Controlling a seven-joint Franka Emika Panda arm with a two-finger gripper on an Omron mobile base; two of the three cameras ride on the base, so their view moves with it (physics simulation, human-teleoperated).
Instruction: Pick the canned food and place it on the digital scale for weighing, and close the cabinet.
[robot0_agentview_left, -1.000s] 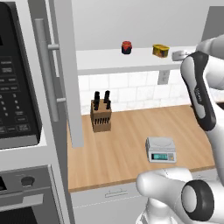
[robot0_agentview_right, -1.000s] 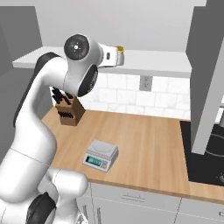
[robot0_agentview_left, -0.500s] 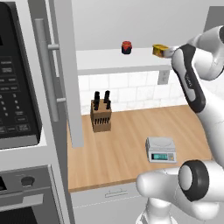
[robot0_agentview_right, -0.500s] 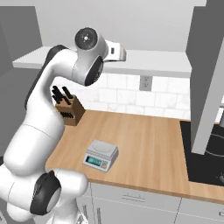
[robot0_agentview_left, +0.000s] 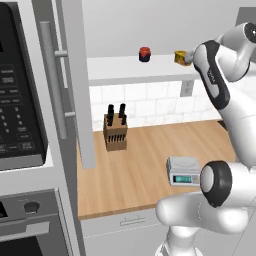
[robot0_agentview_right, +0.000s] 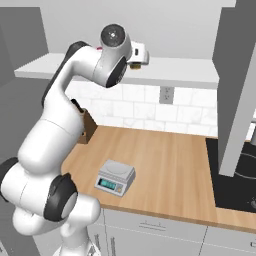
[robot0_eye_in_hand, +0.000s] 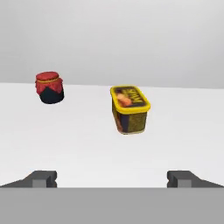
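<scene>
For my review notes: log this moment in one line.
phase: approach | pincer: open, short of canned food on shelf | digital scale: bare | cabinet: open

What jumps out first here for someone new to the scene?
The white arm reaching up to the open cabinet, its gripper open and aimed at the canned food on the white shelf, not yet touching it. A small red jar stands apart on the same shelf. Below, the digital scale sits bare on the wooden counter, and a knife block stands by the tiled wall.
</scene>
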